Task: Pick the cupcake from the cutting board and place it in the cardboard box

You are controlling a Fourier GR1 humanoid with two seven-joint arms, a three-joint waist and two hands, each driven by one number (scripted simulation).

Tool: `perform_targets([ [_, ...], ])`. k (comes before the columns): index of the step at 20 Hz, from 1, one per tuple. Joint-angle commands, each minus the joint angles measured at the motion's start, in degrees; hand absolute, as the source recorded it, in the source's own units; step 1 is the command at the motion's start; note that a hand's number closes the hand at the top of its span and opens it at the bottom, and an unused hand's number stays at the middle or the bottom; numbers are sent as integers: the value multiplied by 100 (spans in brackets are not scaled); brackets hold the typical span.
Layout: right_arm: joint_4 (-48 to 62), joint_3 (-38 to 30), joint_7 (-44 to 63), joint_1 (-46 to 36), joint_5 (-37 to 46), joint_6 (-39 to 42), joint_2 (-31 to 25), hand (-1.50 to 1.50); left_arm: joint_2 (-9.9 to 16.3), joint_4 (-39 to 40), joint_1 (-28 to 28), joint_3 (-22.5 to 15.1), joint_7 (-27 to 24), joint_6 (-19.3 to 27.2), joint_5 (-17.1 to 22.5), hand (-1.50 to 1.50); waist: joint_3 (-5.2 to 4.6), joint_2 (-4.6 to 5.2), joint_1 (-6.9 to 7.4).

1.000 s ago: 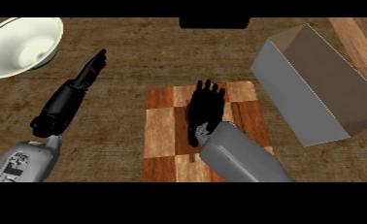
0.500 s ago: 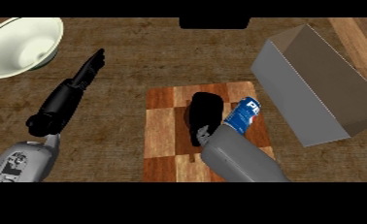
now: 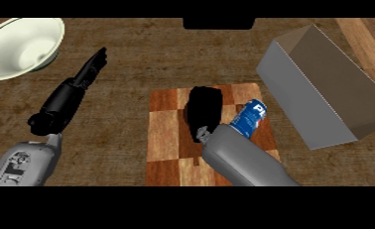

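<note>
A checkered wooden cutting board [image 3: 170, 143] lies on the counter at the centre. My right hand [image 3: 204, 108] hangs over its upper middle with the fingers curled down into a dark lump. A blue can with white marks stands tilted on the board just right of that hand, against my right wrist. I see no finger round it. The cardboard box [image 3: 322, 89], grey outside and brown inside, sits just right of the board. My left hand [image 3: 82, 77] lies far left over the counter, fingers straight, pointing up and right.
A pale round bowl [image 3: 26, 44] stands at the upper left corner. A dark flat object [image 3: 218, 23] sits at the top edge, centre. A light wooden strip [image 3: 359, 34] runs along the upper right behind the box.
My right hand's fingers went from straight to curled, and it drew slightly left. The blue can, hidden under the hand before, now shows at its right. The left arm stayed still.
</note>
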Motion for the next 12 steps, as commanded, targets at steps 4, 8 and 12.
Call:
perform_targets([
  [4, 649, -537, -1597, -904, -508, -872, 26, 150, -332, -107, -221, -164, 278, 144, -159, 0, 9, 74, 152],
  [8, 1167, -898, -2494, -1294, -362, -1306, 10, 150, -96, -173, 146, -19, 21, -151, -71, 0, 3, 43, 108],
  [12, 1270, -690, -2137, -2139, -137, -1178, 26, 150, -327, -65, -119, -127, 207, 97, -350, 0, 0, 38, 104],
])
